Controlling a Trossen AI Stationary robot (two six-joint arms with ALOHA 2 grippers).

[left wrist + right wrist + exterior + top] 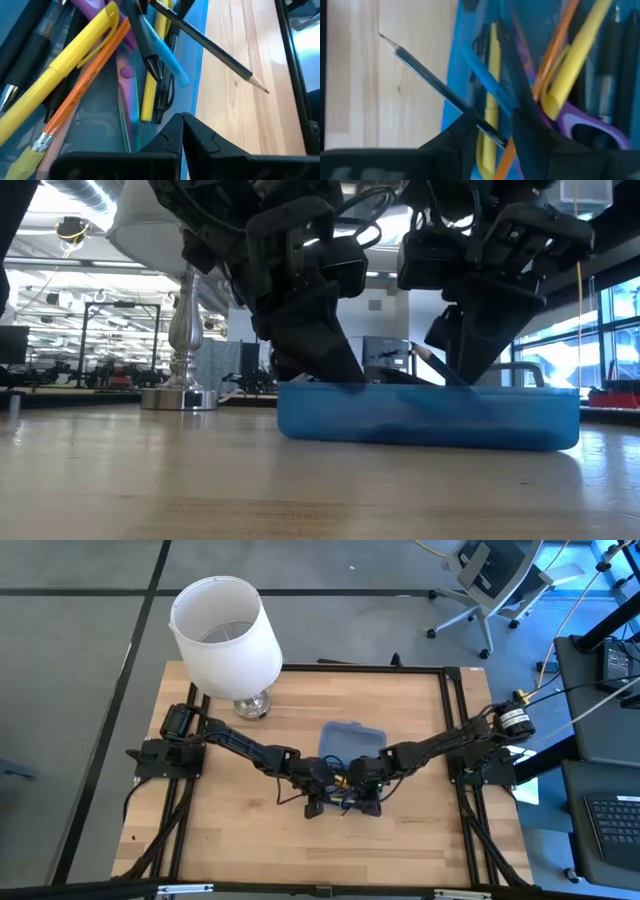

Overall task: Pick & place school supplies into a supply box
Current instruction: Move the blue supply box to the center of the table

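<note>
The translucent blue supply box (430,418) lies flat on the wooden table, and part of it (350,737) shows beyond both grippers. Inside it lie a yellow pen (65,65), an orange pencil (85,85), a blue pen (167,55), dark pens and the purple-handled scissors (585,125). A black pencil (220,50) slants across the box's rim, its tip (381,36) out over the table. My left gripper (182,127) is shut and points down at the box's wall (196,70). My right gripper (492,127) reaches down into the box, around the black pencil. My left gripper's shut fingertips stand right at the box's wall; I cannot tell whether they touch it. My right gripper is part open, with the black pencil's shaft (482,125) between its two fingers, from above and across it. The pencil is tilted, its tip raised over the rim (415,350).
A lamp with a white shade (225,630) stands by its silver base (180,395) near the table's far left corner. Bare wood lies to the left, right and near side of the box. A black frame (450,680) runs along the table's edges.
</note>
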